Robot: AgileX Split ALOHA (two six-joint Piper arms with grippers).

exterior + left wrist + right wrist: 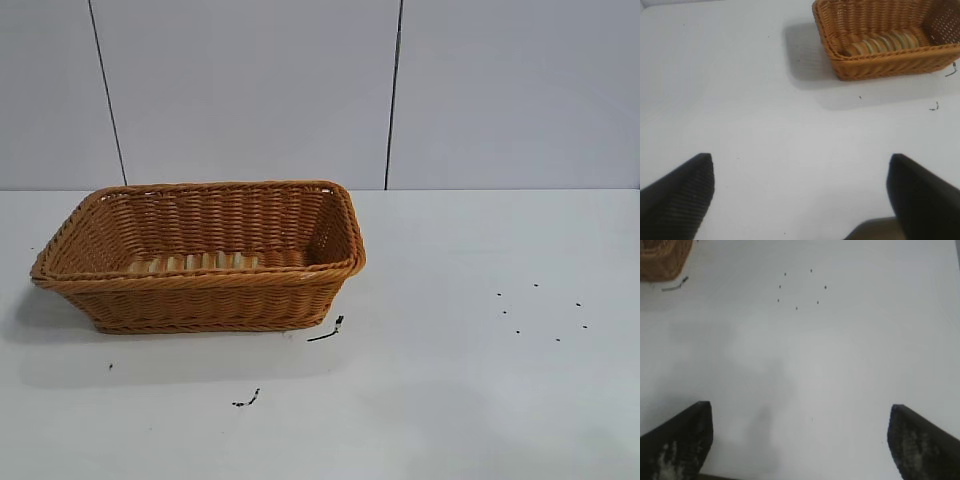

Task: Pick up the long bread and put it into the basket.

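Exterior view: basket sits left of centre on the white table, and you can just catch the long bread over the near rim, lying flat on the basket floor. Neither arm shows up in this shot, so you're out of frame on both sides.

Table marks: a ring of small dark specks at right of centre, plus a couple of dark scraps just off the basket's lower right corner. Nothing you need to touch.

Left wrist view: left gripper has its two dark fingers spread wide at the bottom corners of the frame, nothing between them, bare table underneath. Basket is at upper right, well apart from it, loaf clearly inside along the near wall.

Right wrist view: right gripper is also spread wide and empty, over bare table. Speck ring sits at top centre, a corner of the basket peeks in at upper left.

Task status: looks done to me, bread is in.

What could go wrong: honestly not much. If you swing either arm back across the table low, a finger could clip the flared rim and shove the basket. Keep clear and you're fine.
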